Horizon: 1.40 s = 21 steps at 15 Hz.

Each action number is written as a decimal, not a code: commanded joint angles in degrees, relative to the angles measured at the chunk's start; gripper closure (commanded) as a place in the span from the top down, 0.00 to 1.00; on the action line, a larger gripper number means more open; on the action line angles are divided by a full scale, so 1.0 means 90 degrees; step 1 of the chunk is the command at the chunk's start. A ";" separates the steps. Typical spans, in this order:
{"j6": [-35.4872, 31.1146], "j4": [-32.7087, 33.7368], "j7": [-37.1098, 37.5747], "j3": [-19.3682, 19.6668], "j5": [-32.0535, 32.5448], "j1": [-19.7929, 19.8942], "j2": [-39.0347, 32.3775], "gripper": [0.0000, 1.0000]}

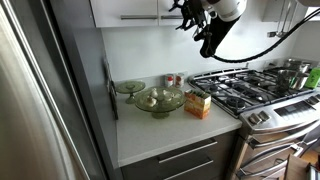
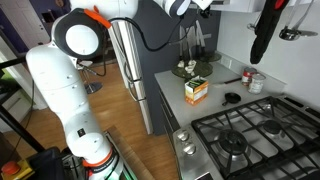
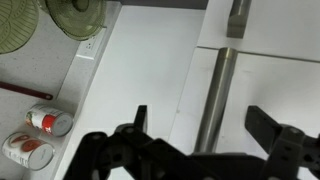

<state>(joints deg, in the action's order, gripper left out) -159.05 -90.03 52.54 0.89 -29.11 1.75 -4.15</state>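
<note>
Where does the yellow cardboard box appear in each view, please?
In an exterior view: box centre-right on the counter, beside the stove.
In an exterior view: box centre, on the counter.
Wrist view: not in it.
Shared landmark: the red-and-white cans.

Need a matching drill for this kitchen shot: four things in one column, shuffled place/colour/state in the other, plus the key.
Things:
1 gripper
2 box
3 glass bowls
4 stove

Descriptions:
A green-tinted, on the counter
B open, up by the wall cabinets
C steel with black grates
D orange and yellow, on the counter next to the stove

Pairs: 1-B, 2-D, 3-A, 4-C
</note>
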 commanded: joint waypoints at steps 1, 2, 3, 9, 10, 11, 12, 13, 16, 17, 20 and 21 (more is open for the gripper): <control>0.0553 0.0416 0.0654 0.0085 0.0475 -0.0006 -0.0200 1.00; 0.0793 0.0490 0.0777 0.0108 0.0592 -0.0011 -0.0212 1.00; 0.0957 0.0559 0.0874 0.0116 0.0688 -0.0012 -0.0233 1.00; 0.2061 0.1019 0.1521 0.0174 0.1366 -0.0036 -0.0439 1.00; 0.2243 0.1116 0.1633 0.0187 0.1465 -0.0035 -0.0460 1.00; 0.2411 0.1202 0.1667 0.0177 0.1472 -0.0029 -0.0467 1.00; 0.2665 0.1267 0.1463 0.0141 0.1311 0.0011 -0.0441 1.00; 0.2868 0.1327 0.1419 0.0144 0.1310 0.0022 -0.0435 1.00; 0.3808 0.1399 0.1261 0.0166 0.1315 0.0112 -0.0297 1.00; 0.4062 0.1417 0.1249 0.0178 0.1318 0.0139 -0.0261 1.00; 0.4566 0.1482 0.1170 0.0201 0.1337 0.0187 -0.0188 1.00; 0.4700 0.1415 0.0957 0.0194 0.1183 0.0237 -0.0127 1.00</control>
<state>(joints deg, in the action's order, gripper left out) -123.48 -74.61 64.58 2.39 -17.78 2.96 -7.16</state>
